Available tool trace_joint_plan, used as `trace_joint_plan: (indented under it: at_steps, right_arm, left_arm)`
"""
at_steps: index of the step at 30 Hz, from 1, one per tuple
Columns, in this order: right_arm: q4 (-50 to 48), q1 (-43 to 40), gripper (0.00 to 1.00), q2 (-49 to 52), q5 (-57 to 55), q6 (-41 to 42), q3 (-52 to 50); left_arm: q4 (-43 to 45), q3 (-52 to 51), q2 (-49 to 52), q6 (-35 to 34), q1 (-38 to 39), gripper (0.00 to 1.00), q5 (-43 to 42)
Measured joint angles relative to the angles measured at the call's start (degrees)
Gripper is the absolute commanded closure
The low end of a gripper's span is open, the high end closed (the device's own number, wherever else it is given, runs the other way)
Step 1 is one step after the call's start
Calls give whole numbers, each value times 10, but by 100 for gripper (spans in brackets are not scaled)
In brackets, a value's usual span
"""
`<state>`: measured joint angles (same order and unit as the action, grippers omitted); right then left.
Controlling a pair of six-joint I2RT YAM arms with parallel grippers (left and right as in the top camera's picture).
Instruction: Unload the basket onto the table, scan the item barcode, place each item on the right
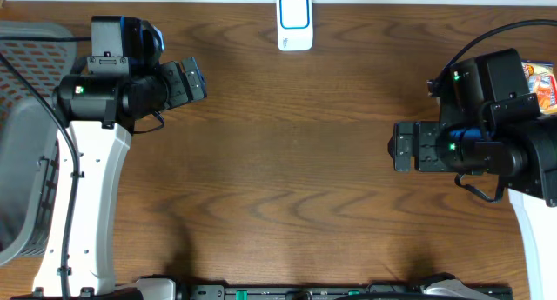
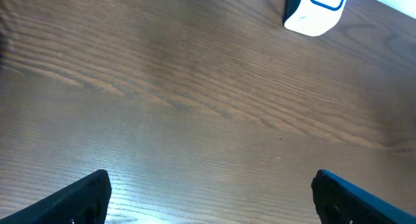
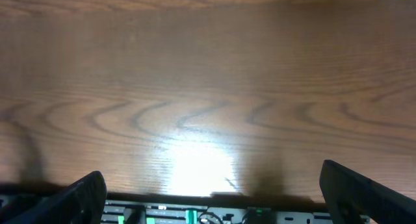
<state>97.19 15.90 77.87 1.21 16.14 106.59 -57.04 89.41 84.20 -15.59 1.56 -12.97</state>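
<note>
Two robot arms hang over a brown wooden table (image 1: 287, 187), both empty-handed. The left claw (image 1: 193, 80), in the upper left of the overhead frame, points toward the middle of the table with its jaws spread wide and nothing between them; its wrist camera shows only bare wood grain between the two dark fingertips (image 2: 84, 195). The right claw (image 1: 399, 150), at the middle right, faces left across the table, likewise wide open and holding nothing, its fingertips (image 3: 81, 195) framing a bright glare on the wood.

The item to be scanned, a colourful packet (image 1: 542, 84), lies at the far right edge of the overhead frame, largely hidden behind the right arm and well apart from both claws; its kind cannot be told. A white and blue scanner (image 1: 295, 22) stands at the top centre of the table, also showing in the upper right of the left wrist view. A grey mesh basket (image 1: 30, 52) sits at the left edge.
</note>
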Motion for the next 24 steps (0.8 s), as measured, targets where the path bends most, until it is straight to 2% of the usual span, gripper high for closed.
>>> trace_joint_plan:
  at_steps: [18,21,24]
  right_arm:
    - [-8,1,1,0,8,-12,-25]
    - [-52,1,1,-3,7,-21,-73]
    - [-159,1,1,-28,7,-47,-158]
  left_arm:
    - [0,0,0,0,0,2,0]
    - [0,0,0,0,0,2,0]
    - [0,0,0,0,0,2,0]
